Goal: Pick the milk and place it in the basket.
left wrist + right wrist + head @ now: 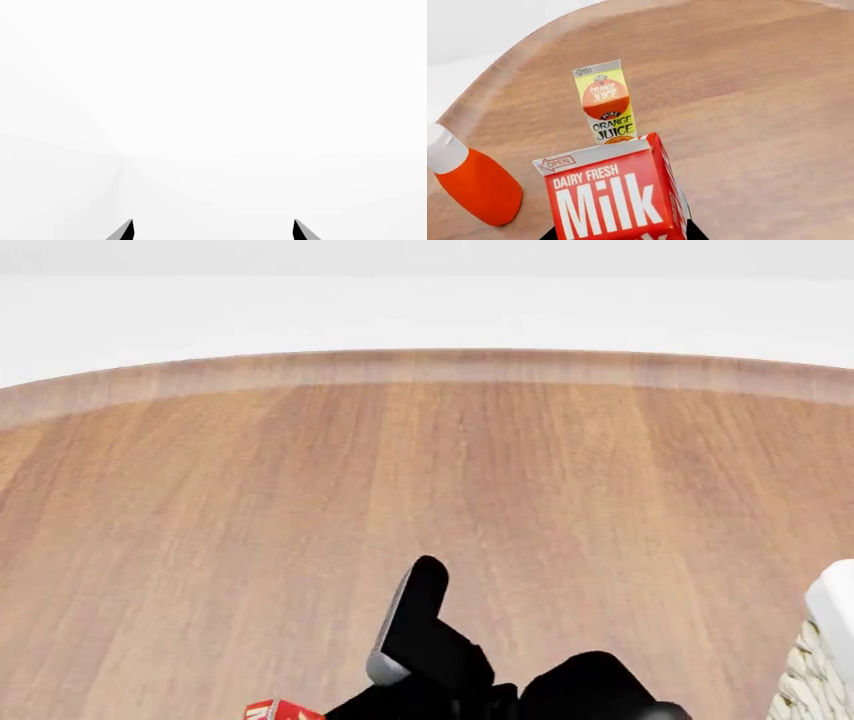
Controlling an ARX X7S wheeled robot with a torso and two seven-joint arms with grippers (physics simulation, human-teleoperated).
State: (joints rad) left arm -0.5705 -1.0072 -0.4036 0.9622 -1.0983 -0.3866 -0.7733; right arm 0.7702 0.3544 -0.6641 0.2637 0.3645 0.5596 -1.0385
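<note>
The milk (610, 197) fills the near part of the right wrist view, its red top with white "Milk" lettering facing the camera. My right gripper (620, 236) is shut on the milk, a black finger pressing each side of the carton. In the head view only a red corner of the milk (278, 710) shows at the lower edge, beside black arm parts (424, 640). A piece of the basket (817, 655), wicker with white cloth over its rim, shows at the right edge. My left gripper (213, 227) is open and faces a blank white surface.
An orange juice carton (604, 102) stands on the wooden table (454, 470) just behind the milk. An orange bottle with a white cap (474, 187) stands to one side of it. The round table's far edge (427, 365) meets white floor.
</note>
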